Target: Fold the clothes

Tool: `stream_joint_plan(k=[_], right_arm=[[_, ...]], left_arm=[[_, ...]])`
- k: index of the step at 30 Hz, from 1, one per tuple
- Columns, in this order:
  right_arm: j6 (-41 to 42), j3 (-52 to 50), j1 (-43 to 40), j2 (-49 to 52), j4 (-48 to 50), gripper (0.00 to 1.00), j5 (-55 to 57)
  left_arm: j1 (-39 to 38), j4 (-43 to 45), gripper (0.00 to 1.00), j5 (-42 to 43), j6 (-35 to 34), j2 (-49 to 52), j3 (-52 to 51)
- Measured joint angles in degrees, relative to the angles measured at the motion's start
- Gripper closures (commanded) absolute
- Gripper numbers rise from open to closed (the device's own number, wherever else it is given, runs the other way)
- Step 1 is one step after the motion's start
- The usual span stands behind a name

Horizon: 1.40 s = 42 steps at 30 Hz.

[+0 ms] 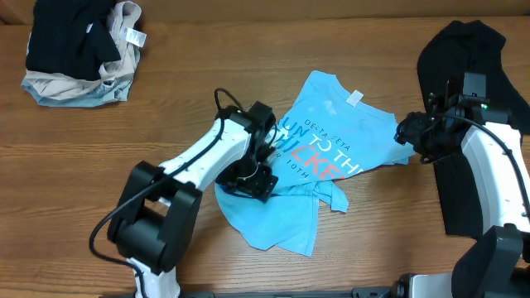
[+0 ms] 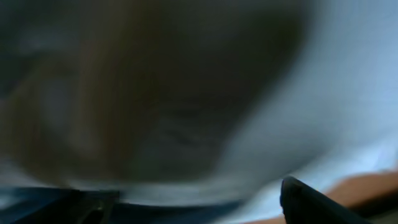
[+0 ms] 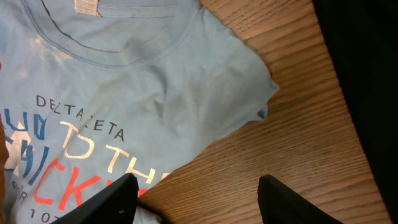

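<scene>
The light blue T-shirt (image 1: 331, 141) lies crumpled mid-table, its white and red lettering facing up and its lower part bunched. My left gripper (image 1: 248, 178) is down on the shirt's left side. In the left wrist view the fingers (image 2: 193, 205) stand wide apart, with blurred blue cloth (image 2: 348, 93) pressed close to the camera. My right gripper (image 1: 407, 132) hovers at the shirt's right edge. In the right wrist view it (image 3: 196, 199) is open and empty over bare wood, its left finger above the shirt's edge (image 3: 143, 93).
A large black garment (image 1: 464, 50) lies along the right side under the right arm, and shows in the right wrist view (image 3: 367, 74). A bundle of black and beige garments (image 1: 83, 50) sits at the back left. The table (image 1: 389, 232) is wooden.
</scene>
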Motion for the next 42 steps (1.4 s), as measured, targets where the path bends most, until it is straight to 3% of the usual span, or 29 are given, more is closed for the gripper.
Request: stream_joint_plan(k=[3,11,14,16,20,24,27,34,42], right_arm=[[-0.48,0.00,0.00,0.00,0.07,0.34,-0.02],[-1.07,0.00,0.00,0.00,0.42,0.34,-0.02],[-1.05,0.00,0.00,0.00,0.42,0.34,-0.02],[-1.07,0.00,0.00,0.00,0.37,0.34,-0.22],[-1.07,0.00,-0.02,0.00,-0.04,0.33,-0.70],[-1.07,0.00,0.00,0.00,0.20,0.33,-0.92],[-1.09,0.00,0.00,0.00,0.26,0.34,-1.01],[-1.07,0.00,0.00,0.00,0.09,0.34,-1.20],[-1.09,0.00,0.00,0.00,0.02,0.34,-1.29]], left_arm=[[2.23,1.92,0.00,-4.15,-2.78,1.73,-0.20],[11.37,18.38,0.00,-9.18,-4.42,2.67,-0.09],[14.58,27.91,0.00,-10.60,-2.51,3.21,0.24],[16.79,29.09,0.00,-11.19,-0.74,3.96,1.40],[19.93,17.09,0.00,-12.90,1.92,6.19,9.97],[20.06,-2.40,0.02,-10.29,3.13,6.95,26.67],[18.60,-7.58,0.03,-6.97,3.69,6.73,33.53],[9.27,-12.55,0.02,-2.12,9.09,6.29,35.19],[-2.80,-6.01,0.08,-2.54,10.80,6.32,25.27]])
